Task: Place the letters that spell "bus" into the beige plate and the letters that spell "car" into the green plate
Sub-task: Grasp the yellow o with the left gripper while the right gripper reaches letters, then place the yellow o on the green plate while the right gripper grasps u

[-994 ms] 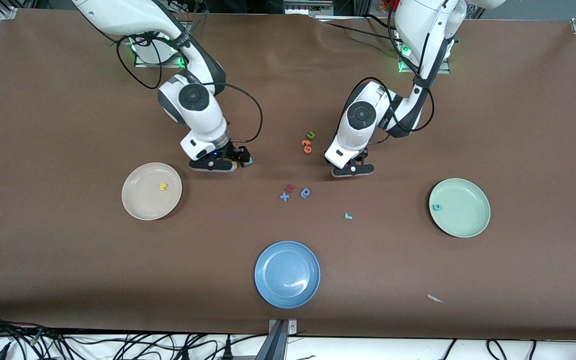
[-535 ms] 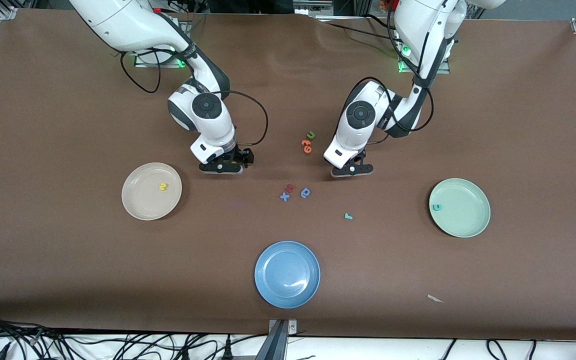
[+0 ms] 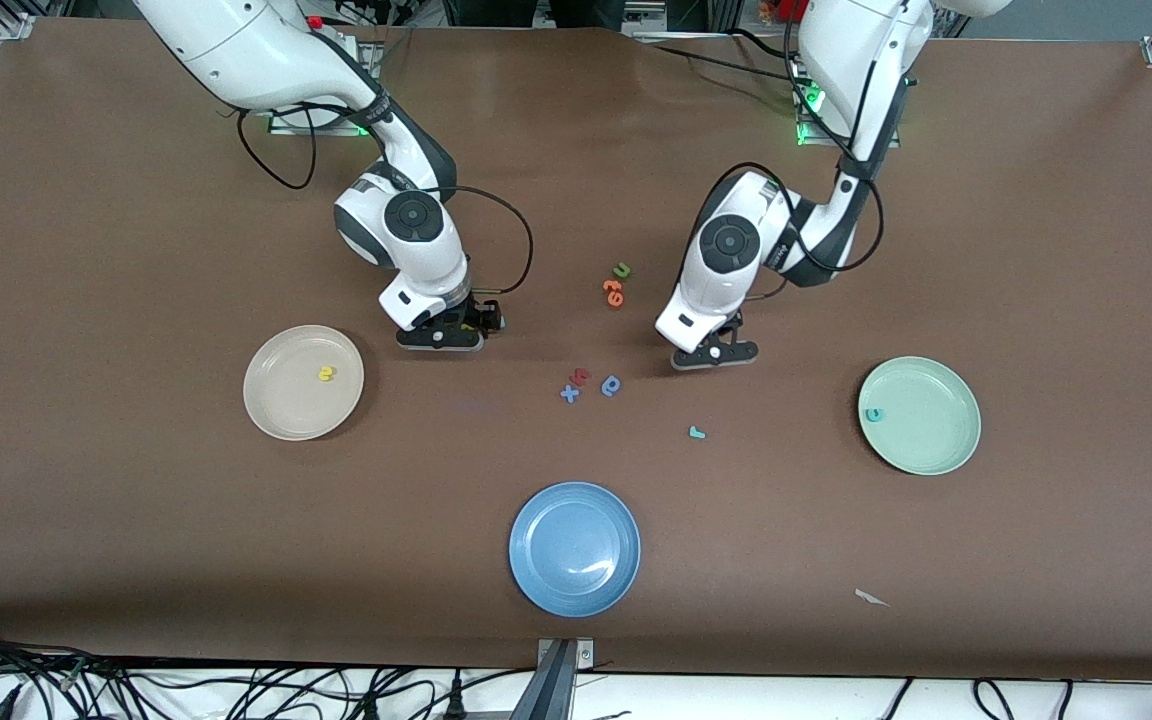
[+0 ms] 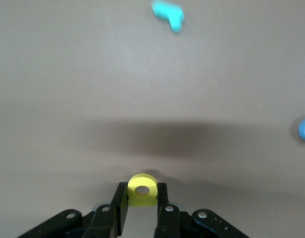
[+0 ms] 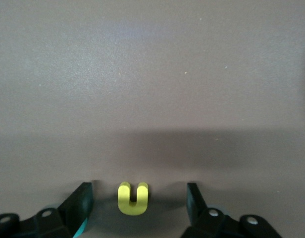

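The left gripper (image 4: 142, 210) pinches the small yellow foam letter a (image 4: 142, 190); carry it level to the round mint-green plate (image 3: 946, 450). The right gripper (image 5: 137, 208) (fingers wide) straddles the small yellow foam letter u (image 5: 133, 199); close squarely.

Between your two grippers, at the frame's centre, the desk (image 3: 136, 520) is cluttered: orange letters (image 3: 613, 291) and a green u (image 3: 622, 269) above, a loose cluster (image 3: 588, 384) below, a teal r (image 3: 697, 432) lower right. The blue plate (image 3: 574, 548) blocks bottom centre. The frame's side margins and lower corners lie open.
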Tool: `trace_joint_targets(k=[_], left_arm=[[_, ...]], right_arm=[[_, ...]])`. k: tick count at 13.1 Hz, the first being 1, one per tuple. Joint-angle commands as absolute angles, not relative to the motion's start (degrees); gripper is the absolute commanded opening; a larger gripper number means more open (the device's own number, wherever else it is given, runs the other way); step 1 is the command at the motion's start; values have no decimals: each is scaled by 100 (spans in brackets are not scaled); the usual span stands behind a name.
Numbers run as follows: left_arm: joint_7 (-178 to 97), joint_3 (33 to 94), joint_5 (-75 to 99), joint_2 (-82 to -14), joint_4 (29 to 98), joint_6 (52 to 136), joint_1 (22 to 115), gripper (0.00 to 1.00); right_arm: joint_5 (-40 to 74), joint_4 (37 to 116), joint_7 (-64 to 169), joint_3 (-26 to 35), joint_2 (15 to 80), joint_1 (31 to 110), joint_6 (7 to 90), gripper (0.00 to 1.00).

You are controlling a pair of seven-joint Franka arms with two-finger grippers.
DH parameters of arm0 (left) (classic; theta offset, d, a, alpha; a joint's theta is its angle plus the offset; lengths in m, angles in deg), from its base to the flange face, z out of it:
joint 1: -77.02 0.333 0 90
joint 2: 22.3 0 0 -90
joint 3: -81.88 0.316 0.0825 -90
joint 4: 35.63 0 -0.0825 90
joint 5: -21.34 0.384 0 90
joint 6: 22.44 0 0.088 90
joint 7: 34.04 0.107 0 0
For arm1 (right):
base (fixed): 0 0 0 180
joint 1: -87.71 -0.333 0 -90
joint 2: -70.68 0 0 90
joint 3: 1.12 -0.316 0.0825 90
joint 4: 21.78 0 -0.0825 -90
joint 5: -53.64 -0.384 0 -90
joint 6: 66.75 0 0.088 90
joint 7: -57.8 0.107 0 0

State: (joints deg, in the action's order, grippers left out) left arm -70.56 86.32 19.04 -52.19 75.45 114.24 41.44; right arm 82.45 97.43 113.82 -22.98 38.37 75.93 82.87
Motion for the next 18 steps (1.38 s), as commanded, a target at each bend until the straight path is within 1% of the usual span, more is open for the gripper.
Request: trace_joint_targets(k=[1,2,3,4,6,7,8,11,12,13,14,15,16,17,18], left_arm=[[-6177,8610,2090,-5263,7029,10861,4756,19],[-5807,8610,2090,-5245,6984,10826,5010,19],[-5429,8610,2099,-5245,6949,10808,5213,19],[-4938,8619,2099,-5253,6879,10799,5433,19],[-3815,8619,2107,-5262,6800,10799,5942,19],[-3251,8628,2107,-5280,6747,10799,6214,19],[-2750,8628,2116,-5280,6729,10799,6495,19],[-1570,8628,2317,-5472,6616,10825,7077,20],[-1410,8628,2605,-5604,6476,10834,7174,32],[-1331,8628,2974,-5727,6335,10834,7192,73],[-1330,8602,3239,-5850,6151,10826,7149,100],[-1382,8575,3215,-5877,6010,10808,7097,100],[-1678,8523,2797,-5869,5982,10808,7096,100],[-2029,8496,2019,-5877,5895,10808,7087,100],[-2311,8418,1402,-5982,5685,10808,6991,100]], right_arm=[[8475,9740,11528,-2318,3667,7602,8397,77],[8475,9749,11519,-2318,3676,7611,8398,70],[8475,9749,11519,-2318,3676,7611,8398,61],[8475,9749,11528,-2318,3684,7602,8398,55],[8475,9749,11519,-2318,3693,7611,8398,54],[8484,9749,11519,-2318,3693,7611,8398,52],[8484,9749,11519,-2318,3693,7611,8398,46],[8484,9749,11519,-2318,3702,7611,8398,23],[8484,9749,11519,-2318,3711,7611,8389,16],[8484,9749,11519,-2318,3720,7611,8389,10],[8484,9749,11510,-2318,3737,7611,8380,6],[8484,9749,11484,-2318,3781,7611,8354,6],[8484,9749,11388,-2318,3877,7637,8345,5],[8492,9757,11239,-2318,4008,7733,8319,5],[8510,9801,11029,-2318,4219,7882,8127,5]])
